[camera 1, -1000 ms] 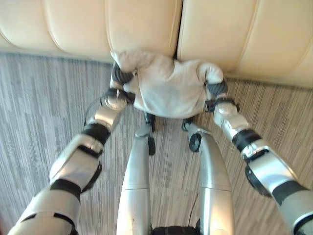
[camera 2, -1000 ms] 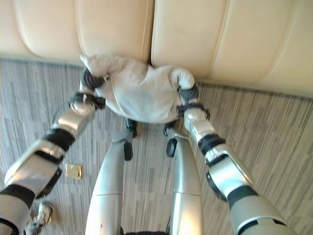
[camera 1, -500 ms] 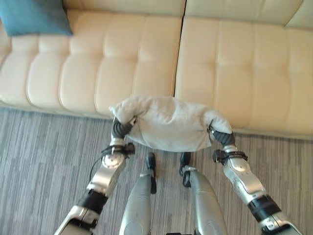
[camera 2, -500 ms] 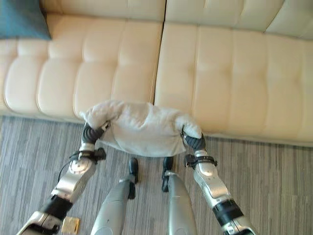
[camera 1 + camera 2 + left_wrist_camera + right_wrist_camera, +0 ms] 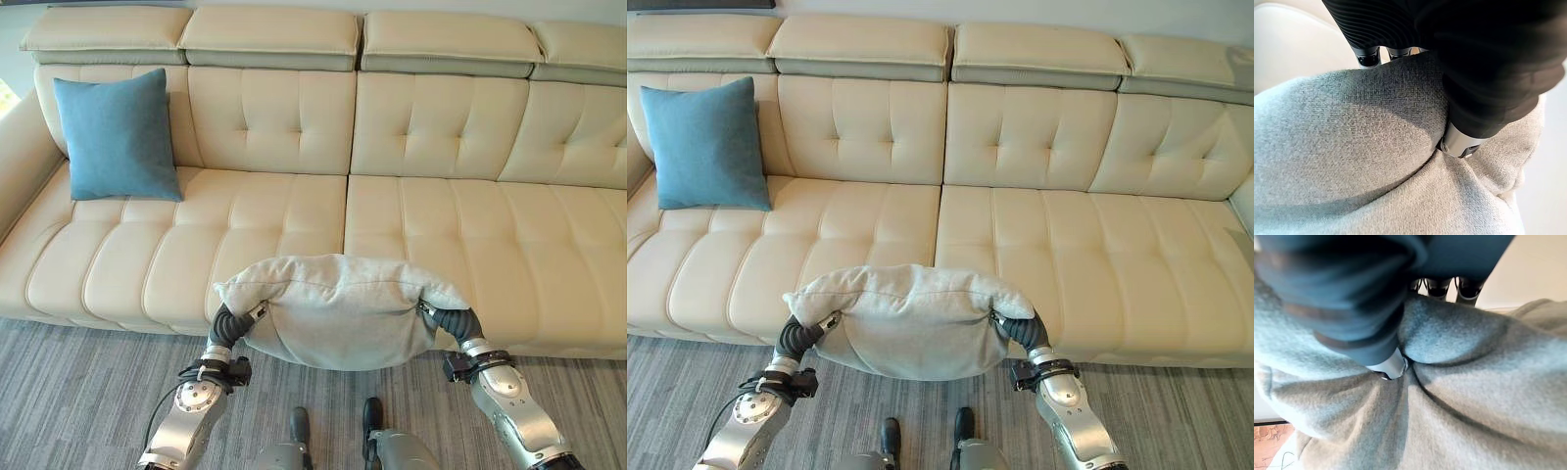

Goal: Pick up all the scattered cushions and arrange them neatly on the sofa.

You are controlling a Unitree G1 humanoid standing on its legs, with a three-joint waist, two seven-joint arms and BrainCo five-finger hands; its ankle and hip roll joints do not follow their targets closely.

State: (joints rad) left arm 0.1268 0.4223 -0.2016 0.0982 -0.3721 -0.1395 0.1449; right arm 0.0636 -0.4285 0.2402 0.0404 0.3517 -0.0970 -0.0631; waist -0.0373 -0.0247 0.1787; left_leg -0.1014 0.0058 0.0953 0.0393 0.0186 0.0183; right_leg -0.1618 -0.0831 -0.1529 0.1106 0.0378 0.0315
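Cream sofa (image 5: 441, 225) spans the whole back over grey striped carpet (image 5: 78, 392), with a teal cushion (image 5: 118, 137) propped upright at about 10 o'clock against the backrest, well apart from everything else. Grey cushion (image 5: 338, 313) is up off the floor at 6 o'clock, in front of the seat edge, pinched at both ends by the left hand (image 5: 232, 323) and right hand (image 5: 453, 321). Wrist views show each thumb (image 5: 1459, 144) dug into the fabric and fingertips (image 5: 1440, 288) over the far side; no readable print anywhere.

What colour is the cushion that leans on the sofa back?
Blue; the cushion shows best in the left eye view.
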